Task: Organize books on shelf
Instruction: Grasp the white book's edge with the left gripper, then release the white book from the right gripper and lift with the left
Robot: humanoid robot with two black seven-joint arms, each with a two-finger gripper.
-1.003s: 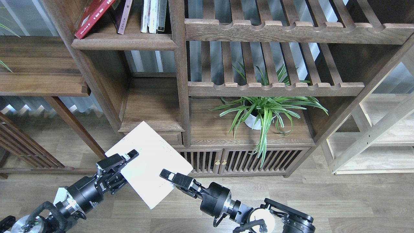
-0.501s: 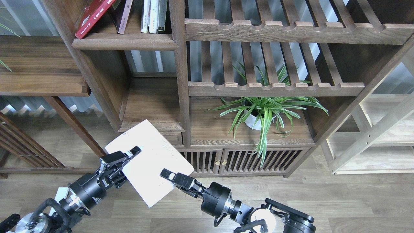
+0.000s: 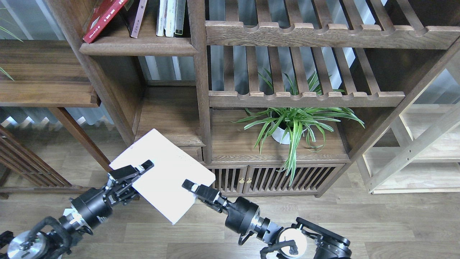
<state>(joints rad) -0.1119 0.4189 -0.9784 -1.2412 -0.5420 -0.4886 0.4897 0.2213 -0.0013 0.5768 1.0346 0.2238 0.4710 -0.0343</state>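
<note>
Two books, red (image 3: 102, 19) and maroon (image 3: 138, 19), lean on the shelf (image 3: 138, 46); well below it, both the left end effector (image 3: 138, 171) and right end effector (image 3: 190, 187) clamp the pale book (image 3: 161, 172), unshelved.

Our left arm reaches in from the lower left, its left gripper (image 3: 138, 170) angled up and to the right, fingers closed flat on what it holds. Our right arm comes from the lower right, its right gripper (image 3: 189, 186) pointing up-left, likewise clamped on an edge.
</note>
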